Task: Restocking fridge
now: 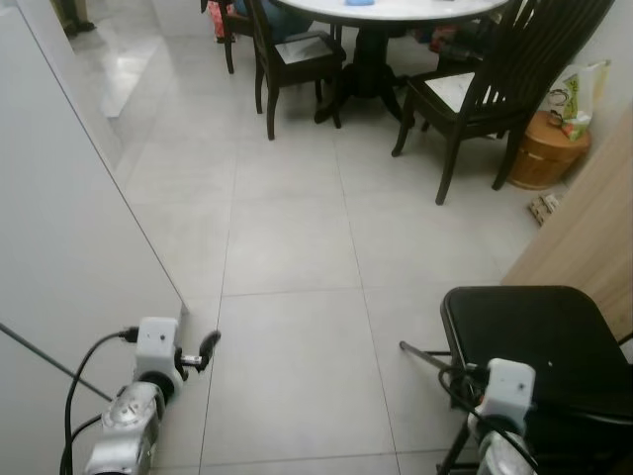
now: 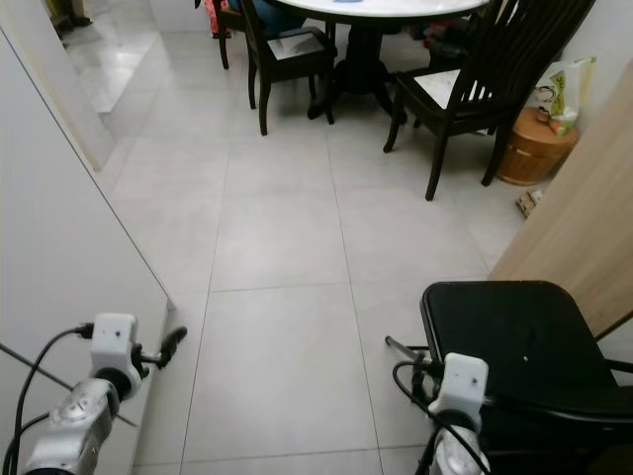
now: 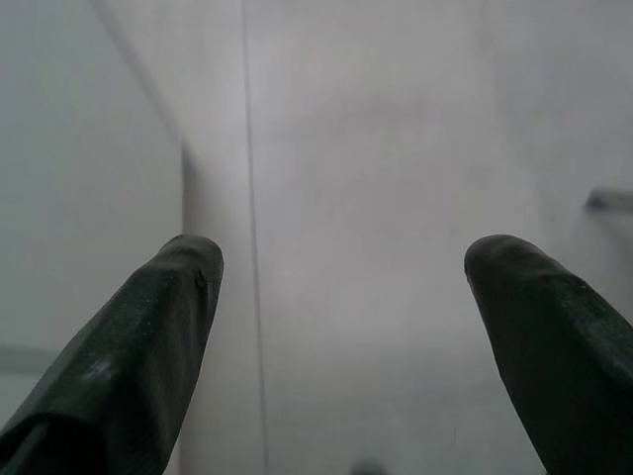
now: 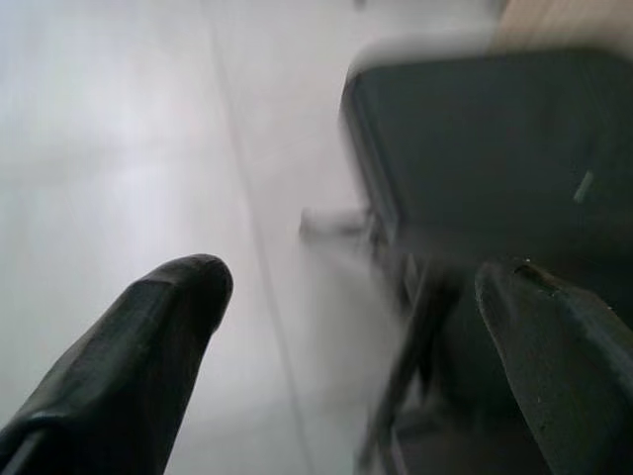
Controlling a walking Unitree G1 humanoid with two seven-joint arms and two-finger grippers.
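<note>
A pale grey tiled floor [image 1: 297,228] fills a dining area, seen from above and forward. Low at the left, the left gripper [image 3: 341,297] hangs over the tiles with its jaws apart and nothing between them, its black fingers [image 1: 206,346] just beside the bottom corner of a tall white panel [image 1: 59,257], which may be the fridge door, though that cannot be told. Low at the right, the right gripper [image 4: 356,327] also has its jaws apart and empty; it hangs at the near edge of a black folding chair [image 1: 539,336] whose seat is bare. Behind that chair a light wooden panel [image 1: 593,228] rises along the right side. Further back stand dark wooden dining chairs [image 1: 475,89] around a round white tabletop [image 1: 396,10] on a dark pedestal. Near the right wall a round wooden container [image 1: 547,148] sits on the floor with a bag [image 1: 577,94] holding green contents resting on top.
</note>
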